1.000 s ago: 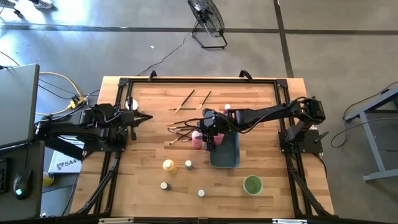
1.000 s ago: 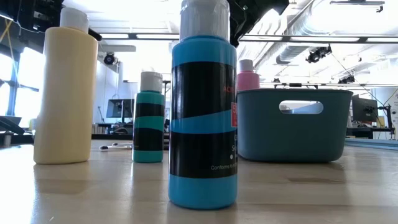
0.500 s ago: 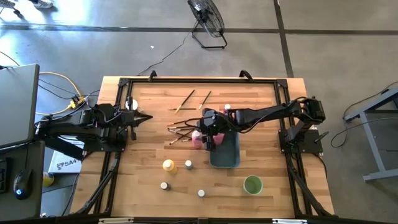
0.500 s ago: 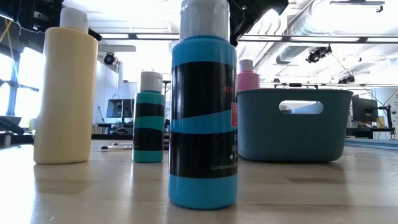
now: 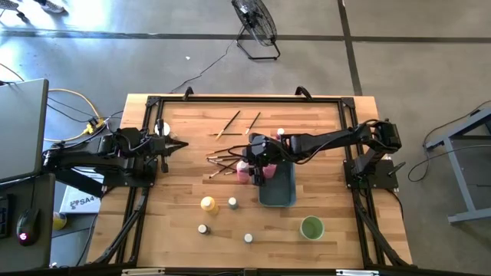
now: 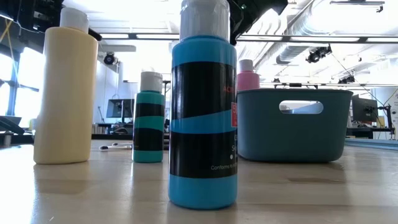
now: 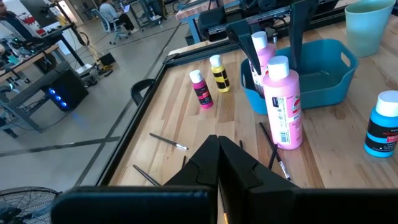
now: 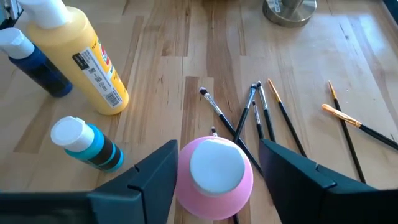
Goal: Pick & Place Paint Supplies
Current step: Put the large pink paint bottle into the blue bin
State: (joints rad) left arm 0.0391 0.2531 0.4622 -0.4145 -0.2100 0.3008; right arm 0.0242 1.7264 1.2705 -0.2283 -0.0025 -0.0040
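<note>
A pink squeeze bottle with a white cap stands upright on the table just left of the blue-grey tray. My right gripper hangs over it, open, with one finger on each side of the bottle's top. A gap shows at one finger. Whether the other finger touches the bottle I cannot tell. Thin paintbrushes lie in a loose heap left of the bottle. A yellow squeeze bottle stands nearer the front. My left gripper waits shut at the table's left side.
Three more brushes lie toward the far edge. Small jars stand near the front, and two small bottles by the tray's far end. A green cup stands at the front right. A black frame rims the table.
</note>
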